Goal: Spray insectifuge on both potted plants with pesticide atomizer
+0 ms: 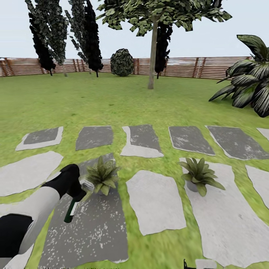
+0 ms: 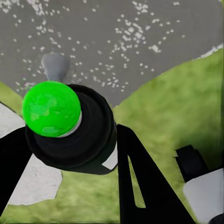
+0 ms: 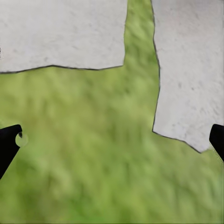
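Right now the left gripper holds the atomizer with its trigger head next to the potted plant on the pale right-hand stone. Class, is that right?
Not quite. In the head view the left gripper holds the pesticide atomizer with its trigger head next to the potted plant on the dark speckled stone on the left. The plant on the pale stone stands apart, to the right.

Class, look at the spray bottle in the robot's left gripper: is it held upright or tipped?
Tipped. The pesticide atomizer hangs in the left gripper with its whitish trigger head up beside the nearer potted plant, its green body slanting down-left.
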Motion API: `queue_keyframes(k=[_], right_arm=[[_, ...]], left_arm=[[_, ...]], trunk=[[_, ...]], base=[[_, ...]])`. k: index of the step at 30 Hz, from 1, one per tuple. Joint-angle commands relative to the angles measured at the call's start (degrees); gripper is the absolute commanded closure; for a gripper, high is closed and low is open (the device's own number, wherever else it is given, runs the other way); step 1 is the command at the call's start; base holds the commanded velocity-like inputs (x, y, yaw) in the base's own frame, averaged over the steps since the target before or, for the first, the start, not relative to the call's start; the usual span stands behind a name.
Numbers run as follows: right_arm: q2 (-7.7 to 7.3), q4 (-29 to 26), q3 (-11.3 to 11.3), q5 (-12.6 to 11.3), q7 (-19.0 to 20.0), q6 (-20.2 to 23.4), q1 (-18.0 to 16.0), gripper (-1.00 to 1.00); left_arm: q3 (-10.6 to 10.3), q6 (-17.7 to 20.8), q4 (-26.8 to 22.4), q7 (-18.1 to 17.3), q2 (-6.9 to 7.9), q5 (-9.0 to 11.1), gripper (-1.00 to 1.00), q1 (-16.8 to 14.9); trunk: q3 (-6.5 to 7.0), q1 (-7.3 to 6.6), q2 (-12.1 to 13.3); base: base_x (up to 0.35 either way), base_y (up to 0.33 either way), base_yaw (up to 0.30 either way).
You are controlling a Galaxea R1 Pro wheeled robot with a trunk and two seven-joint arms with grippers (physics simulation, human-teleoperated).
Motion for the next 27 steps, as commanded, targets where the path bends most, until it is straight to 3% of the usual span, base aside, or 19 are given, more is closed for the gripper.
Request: queue_keyframes(k=[1, 7, 14, 23, 27], right_arm=[[0.01, 0.0, 0.51, -0.59, -0.06, -0.15, -0.01, -1.0], [-0.03, -0.02, 0.51, -0.59, -0.06, -0.15, -0.01, -1.0], [-0.04, 0.0, 0.51, -0.59, -0.06, -0.15, -0.01, -1.0], [-0.02, 0.01, 0.51, -0.59, -0.06, -0.15, -0.01, -1.0], [-0.02, 0.01, 0.51, -0.59, -0.06, -0.15, -0.01, -1.0]], left_arm=[[-0.23, 0.24, -0.1, -0.58, 0.04, -0.46, 1.0, 0.35], [-0.14, 0.19, -0.08, -0.51, 0.34, -0.54, 1.0, 1.62], [-0.09, 0.19, -0.06, -0.56, 1.75, -0.47, 1.0, 1.78], [0.03, 0.1, 0.01, -0.69, 1.24, -0.46, 1.0, 1.79], [0.04, 0.1, -0.09, -0.67, 1.03, -0.59, 1.0, 3.29]], trunk=[[-0.05, -0.01, -0.02], [-0.05, -0.01, -0.02], [-0.05, -0.01, -0.02], [-0.05, -0.01, -0.02], [-0.05, -0.01, -0.02]], base=[[0.0, -0.183, 0.218], [0.121, -0.161, 0.064], [0.024, -0.014, 0.076], [0.0, 0.0, 0.27], [0.139, -0.041, 0.16]])
